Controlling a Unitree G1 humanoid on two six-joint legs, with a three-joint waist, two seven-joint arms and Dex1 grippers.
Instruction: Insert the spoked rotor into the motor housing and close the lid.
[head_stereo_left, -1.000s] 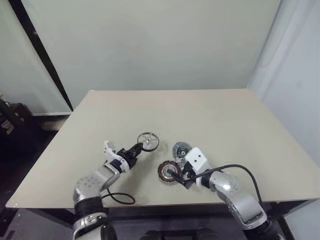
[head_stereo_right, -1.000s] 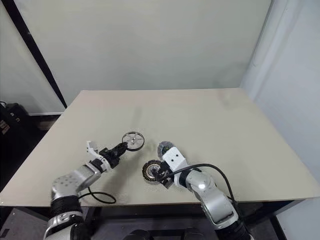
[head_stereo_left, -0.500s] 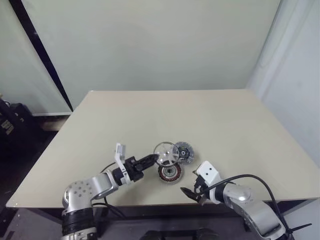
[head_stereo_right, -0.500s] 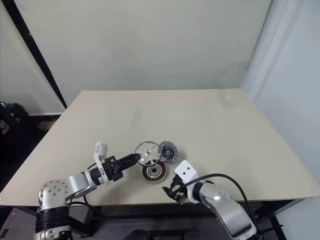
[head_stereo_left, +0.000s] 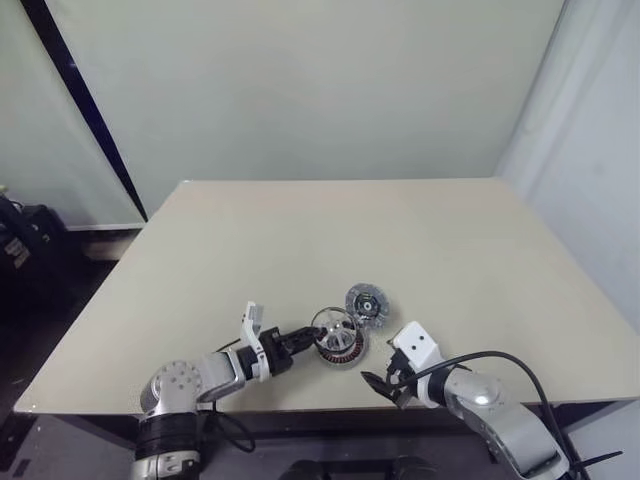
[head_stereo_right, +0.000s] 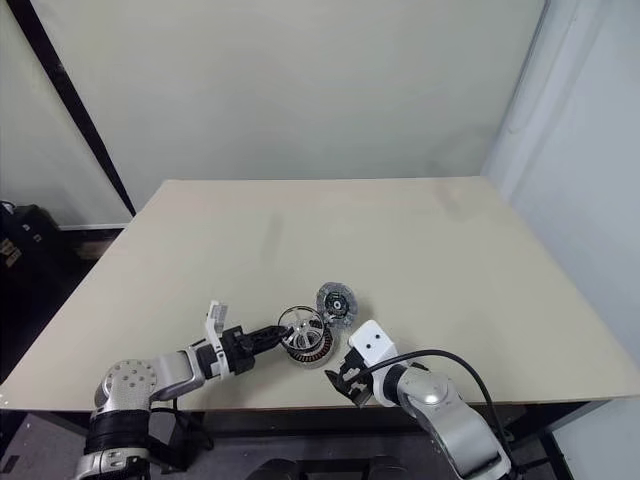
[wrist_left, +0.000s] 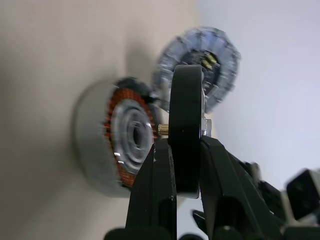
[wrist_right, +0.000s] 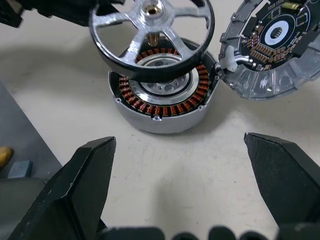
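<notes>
Near the front edge of the table (head_stereo_left: 450, 250), I am partway through the job. Wide bare tabletop stretches to the far side and to both left and right, so I have plenty of room to move away from me; the near edge sits close behind my wrists and leaves little room to pull back.

Flat on the table lies the lid (head_stereo_left: 366, 301), just right of and beyond the motor housing (wrist_right: 162, 95), touching or nearly touching its rim, not yet closed over it.

I hold the spoked rotor (wrist_right: 152, 37) just above the housing, tilted, its shaft aimed at the silver centre but not seated, as I judge it.

My left gripper (head_stereo_left: 308, 338) is pinched on the rotor's dark rim. My right gripper (wrist_right: 185, 185) hangs near the housing, spread wide and empty.
</notes>
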